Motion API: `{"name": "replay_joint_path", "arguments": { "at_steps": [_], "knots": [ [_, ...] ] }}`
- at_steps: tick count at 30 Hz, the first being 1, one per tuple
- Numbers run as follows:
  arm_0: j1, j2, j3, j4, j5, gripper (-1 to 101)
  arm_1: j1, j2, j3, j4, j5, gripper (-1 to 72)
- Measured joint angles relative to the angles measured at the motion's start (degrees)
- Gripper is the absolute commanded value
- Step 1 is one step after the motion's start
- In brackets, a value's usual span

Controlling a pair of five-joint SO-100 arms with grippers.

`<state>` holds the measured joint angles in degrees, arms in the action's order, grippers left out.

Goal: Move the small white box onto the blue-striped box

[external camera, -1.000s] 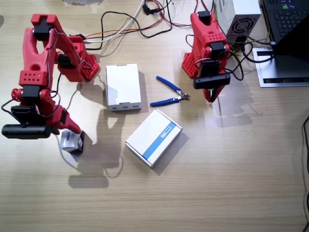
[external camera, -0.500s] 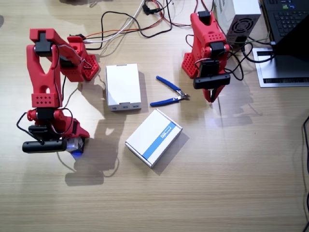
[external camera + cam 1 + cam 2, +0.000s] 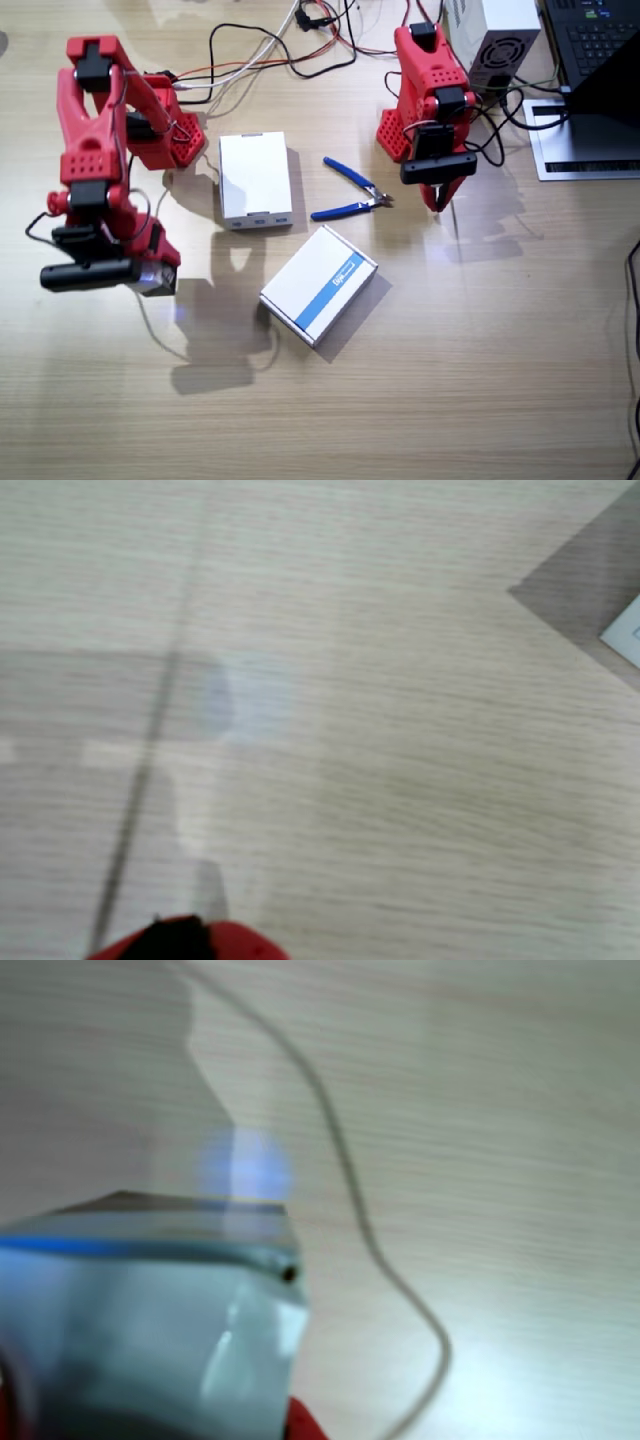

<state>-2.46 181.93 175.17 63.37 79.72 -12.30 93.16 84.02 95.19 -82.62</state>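
The small white box (image 3: 156,279) hangs a little above the table with my right gripper (image 3: 150,277) shut on it. In a wrist view the small white box (image 3: 150,1310) fills the lower left, blurred, with a dark top edge. The blue-striped box (image 3: 318,284) lies flat at the table's middle, to the right of the held box, its blue stripe along the lower right edge. My left gripper (image 3: 438,198) hangs shut and holds nothing, above and to the right of the blue-striped box.
A plain white flat box (image 3: 255,178) lies above the striped one, and blue-handled pliers (image 3: 350,190) lie between it and the left arm. Cables (image 3: 260,50) run along the far edge. A grey power unit (image 3: 495,40) and a laptop (image 3: 595,40) stand at the far right.
My right gripper dropped onto the small white box, shut on it and raised it off the table; its shadow has slid lower. The left arm has not moved.
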Motion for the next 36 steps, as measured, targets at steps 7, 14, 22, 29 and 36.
{"name": "replay_joint_path", "arguments": {
  "at_steps": [7,14,22,29,36],
  "knots": [
    [0.0,0.0,0.0,0.0,0.0,0,-19.6,6.7,-1.7,5.5,8.3,20.8],
    [0.0,0.0,0.0,0.0,0.0,0,-31.6,4.6,-9.3,8.6,12.7,20.4],
    [0.0,0.0,0.0,0.0,0.0,0,-35.3,7.6,-5.4,9.8,15.2,20.5],
    [0.0,0.0,0.0,0.0,0.0,0,-43.4,17.0,8.0,10.1,21.8,20.7],
    [0.4,3.6,0.0,2.5,3.3,0,-58.2,18.0,25.1,1.1,29.4,24.6]
  ]
}}
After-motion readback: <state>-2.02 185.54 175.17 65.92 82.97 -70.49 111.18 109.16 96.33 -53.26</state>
